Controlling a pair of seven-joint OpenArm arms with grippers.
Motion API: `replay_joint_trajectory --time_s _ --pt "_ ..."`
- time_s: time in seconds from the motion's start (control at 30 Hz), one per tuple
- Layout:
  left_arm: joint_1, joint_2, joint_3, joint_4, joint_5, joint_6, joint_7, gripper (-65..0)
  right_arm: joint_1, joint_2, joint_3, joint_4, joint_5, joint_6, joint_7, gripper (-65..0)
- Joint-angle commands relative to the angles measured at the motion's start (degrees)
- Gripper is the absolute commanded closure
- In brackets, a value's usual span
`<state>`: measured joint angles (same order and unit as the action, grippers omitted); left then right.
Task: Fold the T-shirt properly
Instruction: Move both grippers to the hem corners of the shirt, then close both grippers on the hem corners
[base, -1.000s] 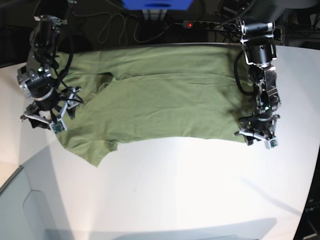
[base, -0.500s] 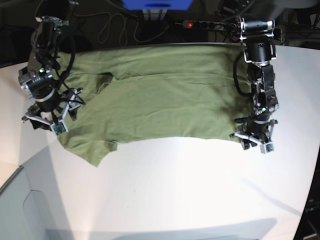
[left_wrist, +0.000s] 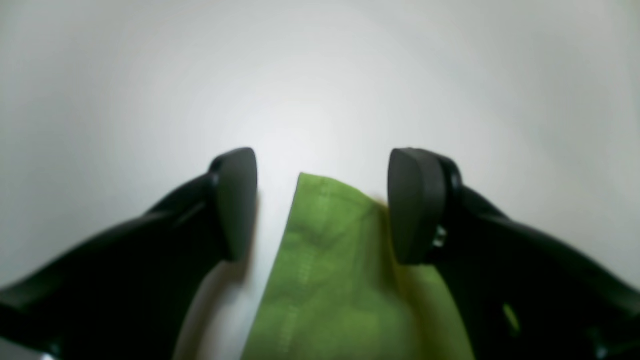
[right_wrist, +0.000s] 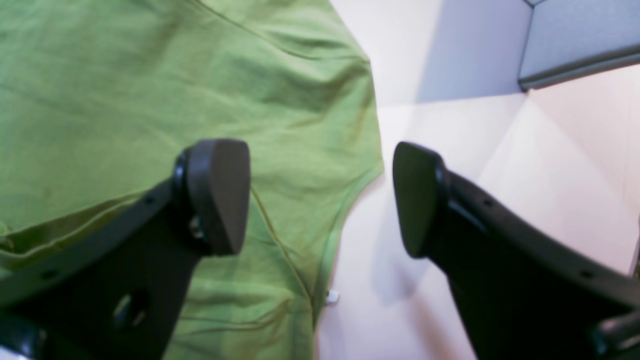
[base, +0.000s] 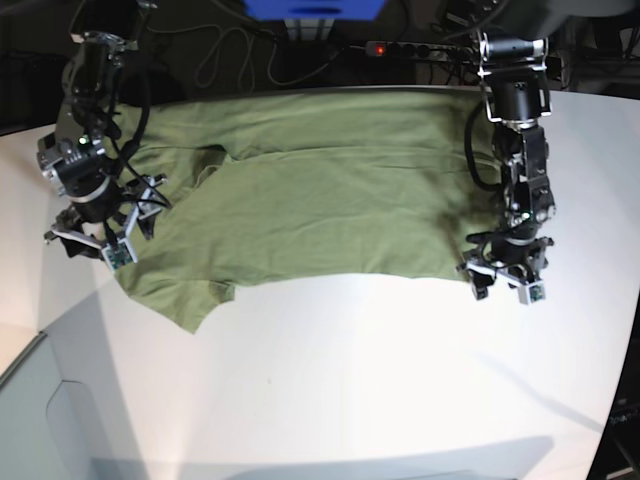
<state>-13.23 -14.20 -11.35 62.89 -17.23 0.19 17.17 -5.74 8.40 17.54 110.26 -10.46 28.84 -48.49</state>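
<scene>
The olive-green T-shirt (base: 320, 195) lies spread flat across the far half of the white table (base: 380, 370). My left gripper (base: 497, 283) sits at its lower right hem corner. In the left wrist view that gripper (left_wrist: 322, 205) is open, and the hem corner of the T-shirt (left_wrist: 325, 260) lies on the table between the jaws, closer to the right finger (left_wrist: 415, 205). My right gripper (base: 90, 240) hovers at the T-shirt's left sleeve. It (right_wrist: 320, 197) is open in the right wrist view, one finger (right_wrist: 217, 192) over the T-shirt (right_wrist: 150, 100), the other over bare table.
A power strip (base: 400, 48) with a red light, cables and a blue object (base: 313, 8) lie behind the table's far edge. A grey panel (base: 60, 420) borders the table at the lower left and shows as the grey panel (right_wrist: 575, 40) in the right wrist view.
The left gripper has slid a little leftward along the hem and its jaws have spread wider. The right arm and the T-shirt have stayed put.
</scene>
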Motion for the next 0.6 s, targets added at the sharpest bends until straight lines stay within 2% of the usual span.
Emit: replay_joint_trajectory --time_s 0.0,0.33,0.43,0.5,0.53,0.57 --pt "-1.23 -0.62 -0.12 -0.17 -0.39 -0.05 -1.12 -36.8 0.86 0.52 0.17 0.91 0.22 0.3 1.06 -42.9" --pt "-1.32 0.0 -0.12 -2.81 -0.48 -0.14 -1.21 -20.6 1.12 0.52 0.17 0.91 0.22 0.3 1.06 -42.9" --pt "-1.32 0.09 -0.12 -2.81 -0.22 -0.14 -1.21 -12.3 1.91 0.52 0.17 0.91 0.22 0.3 1.15 -42.9" --pt "-1.32 0.09 -0.12 -2.81 -0.22 -0.14 -1.21 -2.8 2.79 0.52 0.17 0.38 0.22 0.3 1.06 -42.9" --pt "-1.32 0.09 -0.12 -2.81 -0.13 -0.14 -1.21 0.0 3.23 0.52 0.17 -0.06 0.22 0.3 1.06 -42.9" --pt "-1.32 0.09 -0.12 -2.81 -0.13 -0.05 -1.04 0.0 4.02 0.52 0.17 -0.76 0.22 0.3 1.06 -42.9"
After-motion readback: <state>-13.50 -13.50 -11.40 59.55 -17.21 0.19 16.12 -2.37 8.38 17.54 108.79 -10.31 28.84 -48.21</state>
